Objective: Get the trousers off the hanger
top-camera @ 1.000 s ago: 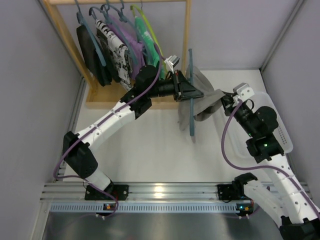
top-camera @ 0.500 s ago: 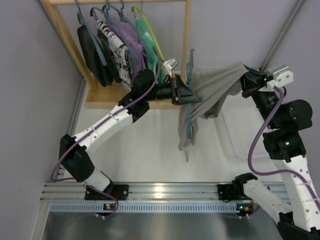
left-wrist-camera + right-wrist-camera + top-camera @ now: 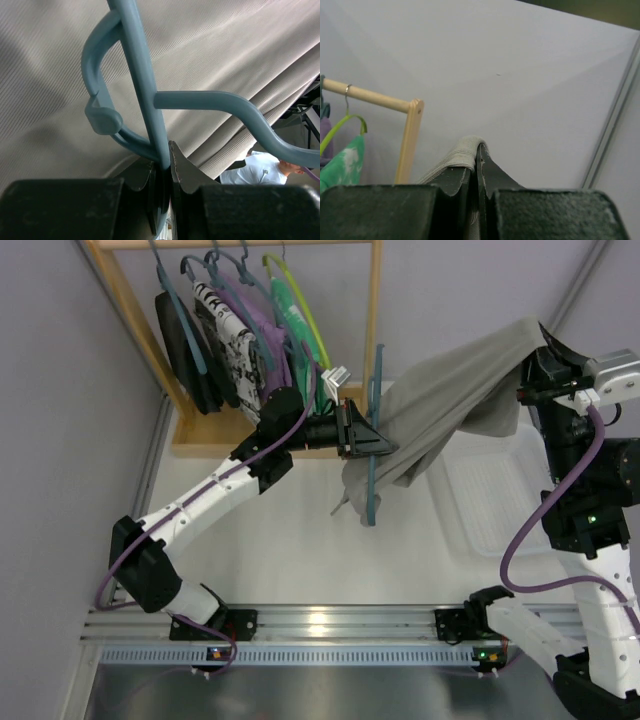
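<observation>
Over at the back left stands the wooden rack point(image 3: 375, 300) with a row of garments point(image 3: 235, 335) hanging from its rail, and out in front of it the left tool point(image 3: 372, 440) is clenched hard on the blue hanger point(image 3: 370, 502), its jaws pinched on the stem just below the hook, holding the thing out over the bench point(image 3: 290, 530) well clear of the rail. The hanger's long line runs roughly near to far as seen from overhead. The grey trousers point(image 3: 450, 400) are not yet free of it: a short tail droops on the hanger's left, near side, while the bulk sweeps across it and climbs away up to the right, drawn out in a long slanting sheet. At the top of that sheet the right tool point(image 3: 479, 162) is grasping a fold of the waistband or hem, I cannot say which, lifted high beside the right wall, above the pale tray point(image 3: 490, 500). So the cloth's long axis lies crosswise to the hanger and leads straight from it to the right tool. To my eye more pull that way, rightward and away from the hanger, is what should drag the last tail over.
</observation>
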You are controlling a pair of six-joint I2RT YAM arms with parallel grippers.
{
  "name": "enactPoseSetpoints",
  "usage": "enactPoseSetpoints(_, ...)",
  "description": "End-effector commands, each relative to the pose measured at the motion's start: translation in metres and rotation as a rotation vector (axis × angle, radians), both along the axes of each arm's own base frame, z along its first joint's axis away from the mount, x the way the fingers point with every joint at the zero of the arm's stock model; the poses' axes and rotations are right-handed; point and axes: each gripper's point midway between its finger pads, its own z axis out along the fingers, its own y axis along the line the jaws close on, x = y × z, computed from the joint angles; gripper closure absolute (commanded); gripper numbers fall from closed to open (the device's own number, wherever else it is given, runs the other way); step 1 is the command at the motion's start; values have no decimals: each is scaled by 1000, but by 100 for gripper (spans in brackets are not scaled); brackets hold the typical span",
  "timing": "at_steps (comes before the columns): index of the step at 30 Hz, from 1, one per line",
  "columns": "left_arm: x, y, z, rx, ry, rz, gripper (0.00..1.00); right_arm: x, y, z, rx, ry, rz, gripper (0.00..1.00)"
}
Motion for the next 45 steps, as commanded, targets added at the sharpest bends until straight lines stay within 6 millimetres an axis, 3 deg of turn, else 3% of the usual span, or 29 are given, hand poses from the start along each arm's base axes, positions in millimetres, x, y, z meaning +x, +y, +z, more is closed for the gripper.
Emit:
enactPoseSetpoints(1, -12, 8, 23, -65, -117, -16, 100, -41, -35, 63, 58, -239, -148, 100)
enactPoseSetpoints(12, -15, 10, 6, -40, -104, -16, 100, -50, -70, 106, 84, -368, -374, 100)
enactPoseSetpoints(19, -17, 12, -2, -28, -100, -23, 100, -69, -87, 135, 93, -460, -454, 100)
enactPoseSetpoints(25, -19, 11, -6, -22, -95, -28, 100, -71, -103, 149, 78, -506, -554, 100)
enactPoseSetpoints(29, -19, 12, -4, -24, -103, -29, 100, -52, -111, 143, 41, -491, -609, 100)
enactPoseSetpoints(31, -19, 12, -3, -27, -106, -29, 100, -44, -126, 137, 9, -484, -673, 100)
enactPoseSetpoints(32, -20, 12, -1, -29, -110, -32, 100, -29, -131, 126, 14, -451, -662, 100)
enactPoseSetpoints(38, -21, 13, 3, -35, -140, -35, 100, 8, -173, 82, -19, -353, -708, 100)
enactPoseSetpoints(40, -22, 13, 3, -36, -143, -35, 100, 20, -175, 72, -51, -327, -697, 100)
enactPoseSetpoints(45, -21, 13, 5, -38, -152, -32, 100, 31, -175, 70, -49, -319, -666, 100)
